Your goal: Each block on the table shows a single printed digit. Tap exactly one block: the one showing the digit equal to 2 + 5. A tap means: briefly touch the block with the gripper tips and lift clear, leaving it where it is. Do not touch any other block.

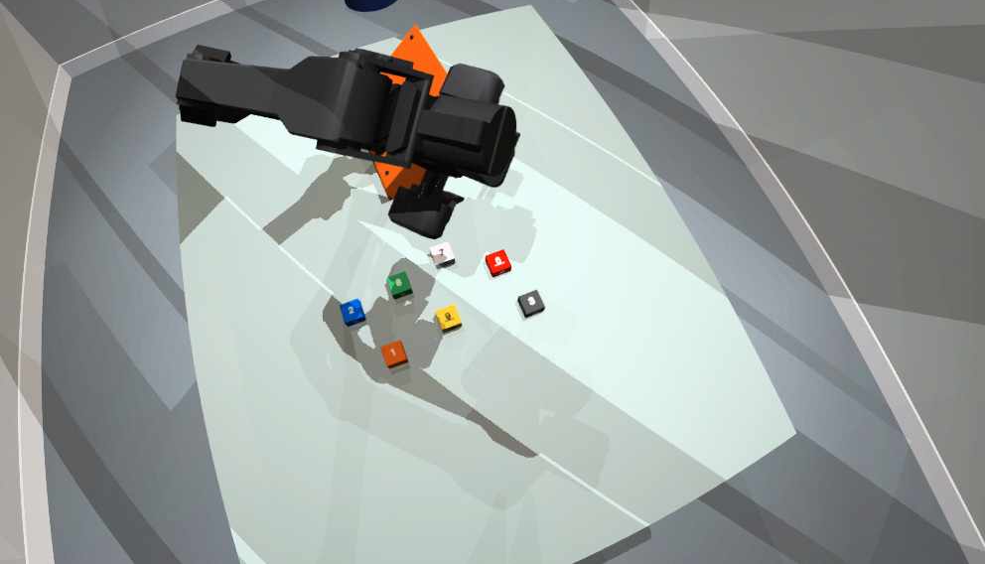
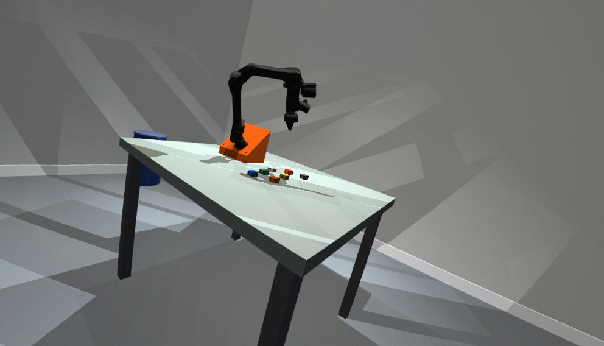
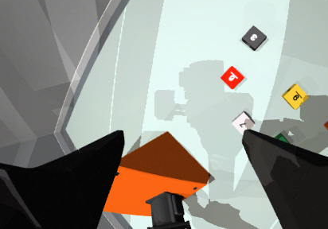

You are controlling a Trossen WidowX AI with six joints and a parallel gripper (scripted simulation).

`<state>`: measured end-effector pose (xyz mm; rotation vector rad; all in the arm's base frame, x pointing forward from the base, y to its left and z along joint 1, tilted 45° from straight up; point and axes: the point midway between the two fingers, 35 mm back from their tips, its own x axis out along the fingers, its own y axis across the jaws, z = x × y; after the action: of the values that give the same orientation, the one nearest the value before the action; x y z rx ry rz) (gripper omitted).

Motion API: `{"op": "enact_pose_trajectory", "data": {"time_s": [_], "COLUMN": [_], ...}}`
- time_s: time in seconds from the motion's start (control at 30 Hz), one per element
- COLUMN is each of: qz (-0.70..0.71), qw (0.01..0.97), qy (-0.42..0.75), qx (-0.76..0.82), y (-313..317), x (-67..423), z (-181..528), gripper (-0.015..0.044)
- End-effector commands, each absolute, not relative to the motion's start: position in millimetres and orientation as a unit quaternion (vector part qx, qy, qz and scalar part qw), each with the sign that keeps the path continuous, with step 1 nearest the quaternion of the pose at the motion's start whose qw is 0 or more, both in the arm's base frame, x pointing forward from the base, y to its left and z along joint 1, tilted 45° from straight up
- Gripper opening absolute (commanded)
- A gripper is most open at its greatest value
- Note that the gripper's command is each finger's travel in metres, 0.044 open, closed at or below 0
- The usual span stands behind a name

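High above the counter (image 2: 285, 231), the end effector (image 2: 289, 125) is hanging open and empty. It is pointing down near the white 7 block (image 1: 441, 254), seemingly lining up its tap.

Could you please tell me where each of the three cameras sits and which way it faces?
Top: overhead, tilted down at the table; shows the arm above the blocks.
Exterior: off to one side, looking across the table; shows the whole arm on its orange base.
Wrist: on the arm, looking down between the open jaws of the gripper.
Shared: top and wrist both show the white 7 block.
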<state>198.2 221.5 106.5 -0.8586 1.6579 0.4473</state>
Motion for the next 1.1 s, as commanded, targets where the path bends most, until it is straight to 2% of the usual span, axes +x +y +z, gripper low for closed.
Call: {"op": "enact_pose_trajectory", "data": {"time_s": [0.0,0.33,1.07], "qz": [0.070,-0.203,-0.208], "qw": [0.633,0.697,0.697], "qy": [0.685,0.608,0.606], "qx": [-0.354,-0.322,-0.322], "y": [159.0,15.7,13.1], "x": [236.3,267.1,267.0], "z": [123.9,170.8,171.8], "gripper": [0.0400,0.0400,0.0400]}}
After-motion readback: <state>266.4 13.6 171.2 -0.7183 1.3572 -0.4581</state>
